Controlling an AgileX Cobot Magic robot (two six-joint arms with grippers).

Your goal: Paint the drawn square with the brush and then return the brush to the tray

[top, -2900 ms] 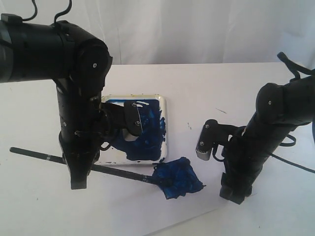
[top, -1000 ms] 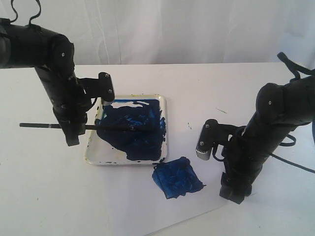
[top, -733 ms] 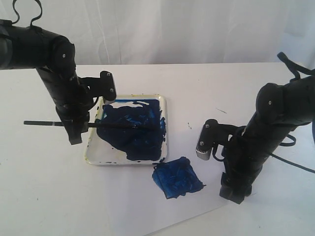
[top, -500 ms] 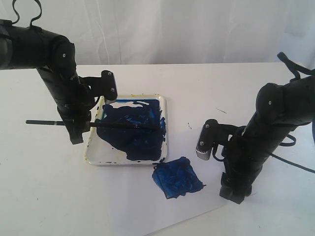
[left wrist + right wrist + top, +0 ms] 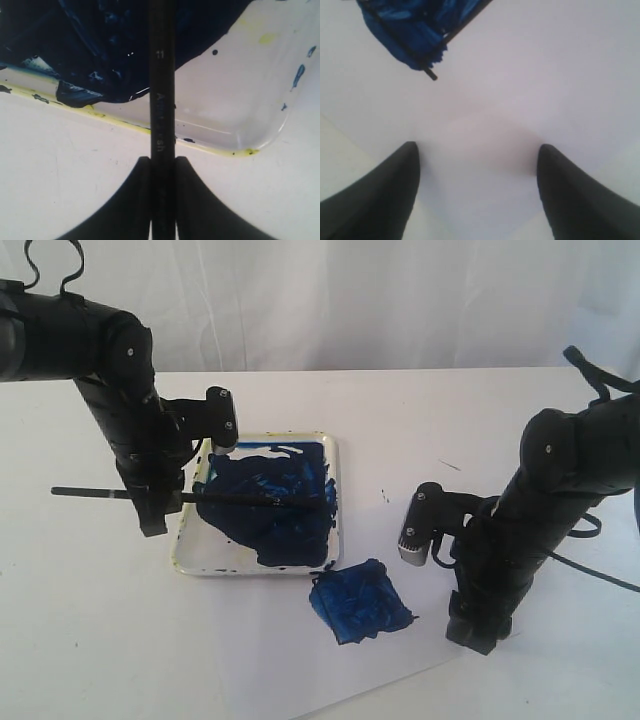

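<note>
- Ext. view: the left gripper [image 5: 152,515] is clamped on the brush [image 5: 230,500] at the 9 o'clock edge of the tray [image 5: 338,502]. The handle end sticks out toward 9 o'clock. The bristle end reaches toward 3 o'clock over the dark blue paint in the tray.
- The shaft is held near level and low, prob. so it can be laid flat across the tray rather than dropped. I can't tell if the tip touches the paint.
- The drawn square [image 5: 360,602] sits on the paper at roughly 5 o'clock from the tray, just beside its corner. It is smeared blue all over, so the painting part looks done. The step in hand is prob. returning the brush.
- The right gripper [image 5: 478,630] is parked at about 3 o'clock of the drawn square, apart from it and out of the left arm's way.
- Left wrist view: both fingers pinch the brush [image 5: 162,100] on its black shaft. The shaft crosses the yellow-stained rim of the tray [image 5: 225,100] and runs on over the paint, so the bristle end is already inside the tray.
- Right wrist view: the right gripper [image 5: 477,150] has its fingers spread wide with only white paper between them — holding nothing. A corner of the drawn square [image 5: 405,30] shows ahead of it, not touched.
</note>
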